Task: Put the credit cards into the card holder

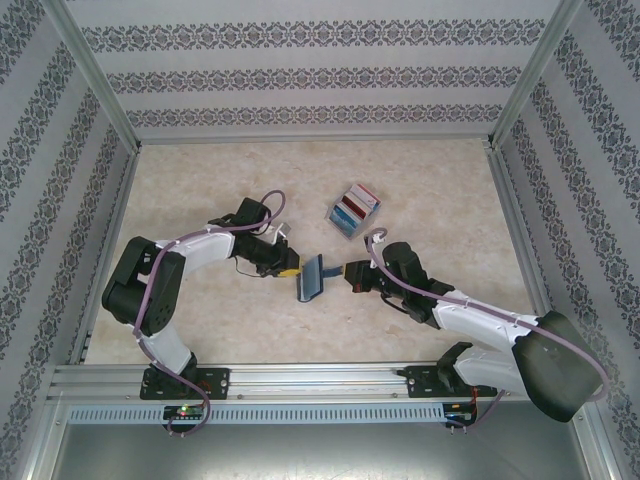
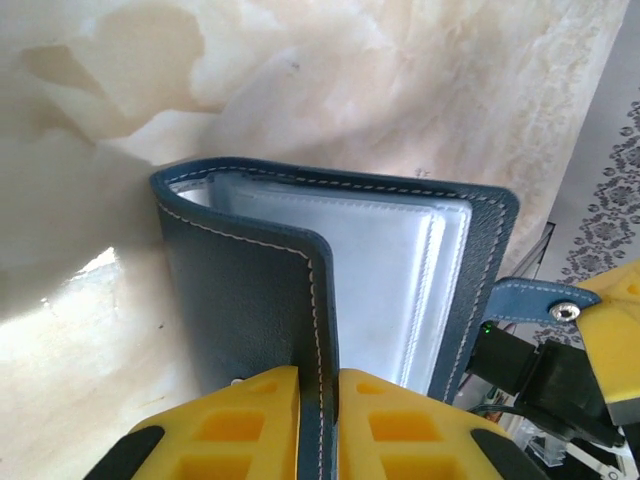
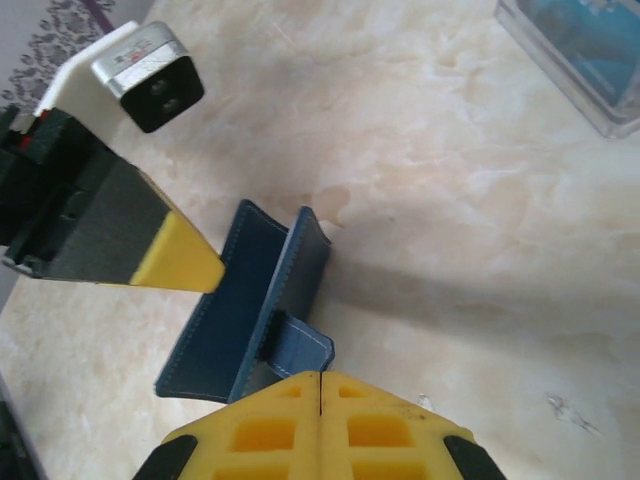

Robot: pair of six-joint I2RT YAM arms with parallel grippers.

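The card holder [image 1: 312, 278], a navy wallet, stands on edge at mid-table with its covers spread. Clear inner sleeves [image 2: 400, 290] face the left wrist camera. My left gripper [image 1: 290, 268] is shut on the edge of the front cover [image 2: 250, 300], one yellow pad on each side of it. My right gripper [image 1: 351, 272] is shut, with the end of the wallet's snap strap [image 3: 300, 350] at its fingertips [image 3: 320, 385]; the pale snap [image 2: 566, 312] shows beside them. The credit cards [image 1: 354, 208], red, blue and white, sit together in a clear box behind the wallet.
The clear box of cards [image 3: 575, 55] lies close behind the right gripper. Patterned walls and metal rails enclose the marble-look tabletop [image 1: 440, 200]. A thin black cable trails near the left arm's wrist [image 1: 240, 268].
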